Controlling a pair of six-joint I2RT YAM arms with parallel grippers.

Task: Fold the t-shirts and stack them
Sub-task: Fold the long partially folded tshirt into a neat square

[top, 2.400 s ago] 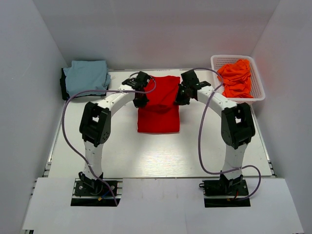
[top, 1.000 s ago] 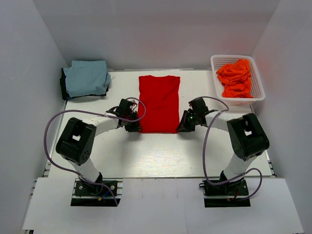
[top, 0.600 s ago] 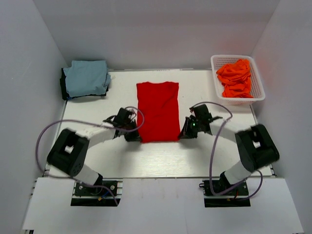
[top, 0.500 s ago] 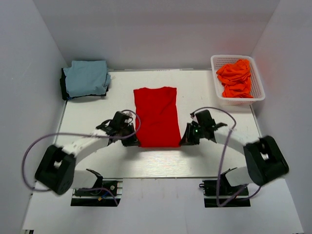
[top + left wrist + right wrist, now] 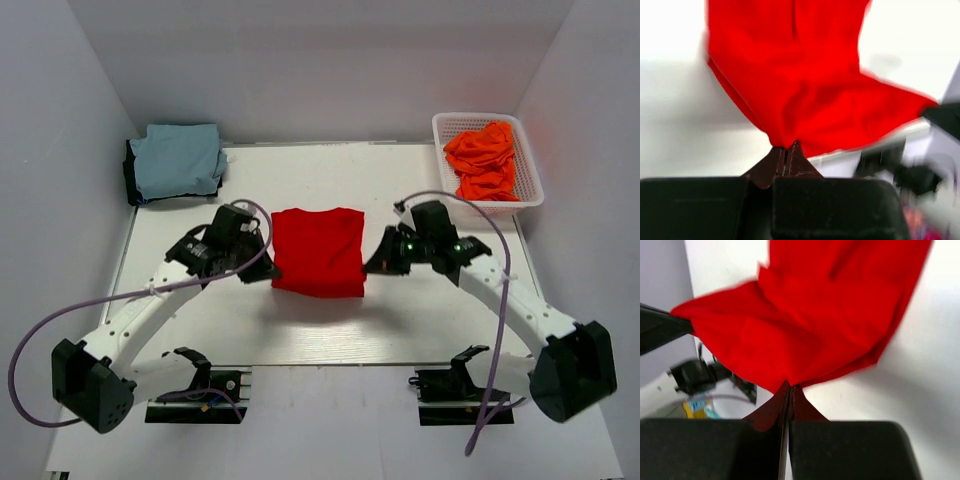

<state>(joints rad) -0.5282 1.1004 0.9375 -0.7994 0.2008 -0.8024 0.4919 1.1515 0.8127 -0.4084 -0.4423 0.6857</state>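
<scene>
The bright red t-shirt [image 5: 318,252] hangs lifted between my two grippers over the middle of the table, its lower part draping down. My left gripper [image 5: 262,258] is shut on its left edge, seen in the left wrist view [image 5: 786,148] with red cloth [image 5: 805,90] spreading from the closed tips. My right gripper [image 5: 373,262] is shut on its right edge, seen in the right wrist view [image 5: 790,388] with the red cloth [image 5: 810,320] above the tips. A folded light blue t-shirt [image 5: 178,158] lies at the back left. Orange t-shirts [image 5: 484,158] are bunched in the basket.
A white mesh basket [image 5: 532,190] stands at the back right corner. The blue shirt rests on something dark [image 5: 130,180] by the left wall. White walls close in the table on the left, back and right.
Both grippers took hold of the red shirt's near corners, dragged it toward me, then lifted and carried that edge back, so the shirt now looks about three quarters as long.
</scene>
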